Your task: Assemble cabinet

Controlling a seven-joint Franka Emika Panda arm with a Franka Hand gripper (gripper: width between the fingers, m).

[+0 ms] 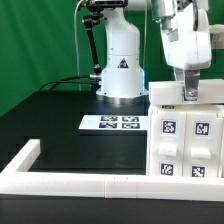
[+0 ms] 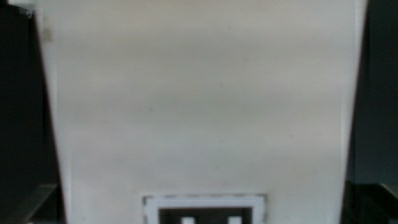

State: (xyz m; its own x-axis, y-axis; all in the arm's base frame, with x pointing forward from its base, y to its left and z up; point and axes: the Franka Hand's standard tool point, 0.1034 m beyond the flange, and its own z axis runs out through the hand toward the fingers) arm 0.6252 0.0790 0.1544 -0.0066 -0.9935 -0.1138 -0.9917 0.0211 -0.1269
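Exterior view: a matte white boxy cabinet (image 1: 185, 140), bearing square black-and-white tags (image 1: 168, 127) on its facing side, is seen standing on the flat black desk (image 1: 50, 120) at the exterior view's right, just behind a long low white border rail (image 1: 70, 183). The arm's two-finger claw (image 1: 188, 92) is lowered onto the cabinet's top edge, and it is spread open. A thin flat white marker board (image 1: 115, 123) is laid near the cabinet, in front of the white arm base (image 1: 118, 70). In the wrist view, the frame is almost filled by a plain white cabinet face (image 2: 196, 100), with part of one tag (image 2: 205, 212) shown at its edge.
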